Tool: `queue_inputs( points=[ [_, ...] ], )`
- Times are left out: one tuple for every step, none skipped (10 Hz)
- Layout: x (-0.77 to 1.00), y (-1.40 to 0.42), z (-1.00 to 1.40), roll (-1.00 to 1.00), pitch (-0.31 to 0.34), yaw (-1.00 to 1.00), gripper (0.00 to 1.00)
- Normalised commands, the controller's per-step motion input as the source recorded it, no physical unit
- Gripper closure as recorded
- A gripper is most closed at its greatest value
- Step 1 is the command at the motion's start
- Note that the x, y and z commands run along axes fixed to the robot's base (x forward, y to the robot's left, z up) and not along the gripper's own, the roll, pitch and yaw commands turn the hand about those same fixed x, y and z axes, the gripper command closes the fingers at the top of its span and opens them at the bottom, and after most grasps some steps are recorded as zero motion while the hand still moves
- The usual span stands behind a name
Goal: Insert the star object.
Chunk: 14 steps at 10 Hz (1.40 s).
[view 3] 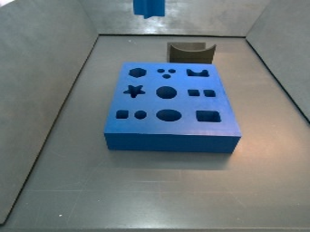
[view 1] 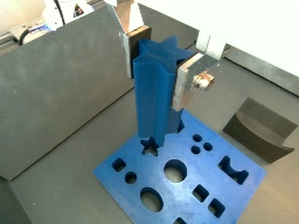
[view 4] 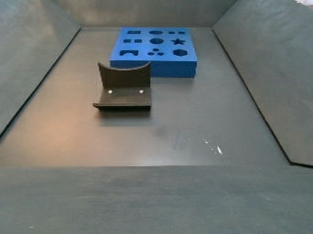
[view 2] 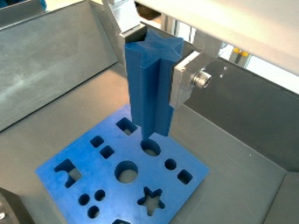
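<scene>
My gripper is shut on the star object, a tall blue ridged peg held upright by its top end between the silver fingers. It also shows in a wrist view. The peg hangs above the flat blue block, clear of it. In a wrist view its lower end lines up near the star-shaped hole. In a side view only the peg's lower end shows, high above the block and its star hole. The gripper is out of view in a side view showing the block.
A dark grey curved piece stands on the floor beside the block; it also shows in a side view and a wrist view. Grey walls enclose the floor on all sides.
</scene>
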Motion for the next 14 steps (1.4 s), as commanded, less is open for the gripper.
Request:
queue_inputs(
  points=[
    [0.1, 0.55, -0.09, -0.25, -0.034, -0.03, 1.0],
    [0.0, 0.12, -0.78, 0.14, -0.157, -0.03, 1.0],
    [0.0, 0.1, -0.91, 0.19, -0.071, -0.14, 1.0],
    [-0.14, 0.06, -1.0, 0.07, -0.074, -0.03, 1.0],
    [-0.25, 0.07, -1.0, 0.05, -0.043, -0.01, 1.0],
    [-0.24, 0.11, -1.0, 0.14, -0.043, -0.03, 1.0],
    [-0.23, 0.12, -0.93, 0.2, -0.056, -0.06, 1.0],
    [-0.19, 0.12, -0.81, 0.26, -0.067, -0.1, 1.0],
    [-0.2, 0.08, -0.71, 0.3, -0.006, -0.17, 1.0],
    [-0.29, 0.01, -0.59, 0.33, 0.0, -0.11, 1.0],
    [-0.28, -0.03, -0.42, 0.33, 0.079, -0.05, 1.0],
    [-0.07, -0.02, -0.46, 0.19, 0.054, -0.06, 1.0],
    [0.0, 0.0, -0.3, 0.03, 0.0, -0.01, 1.0],
    [0.0, 0.0, -0.06, -0.02, 0.0, 0.0, 1.0]
  ],
)
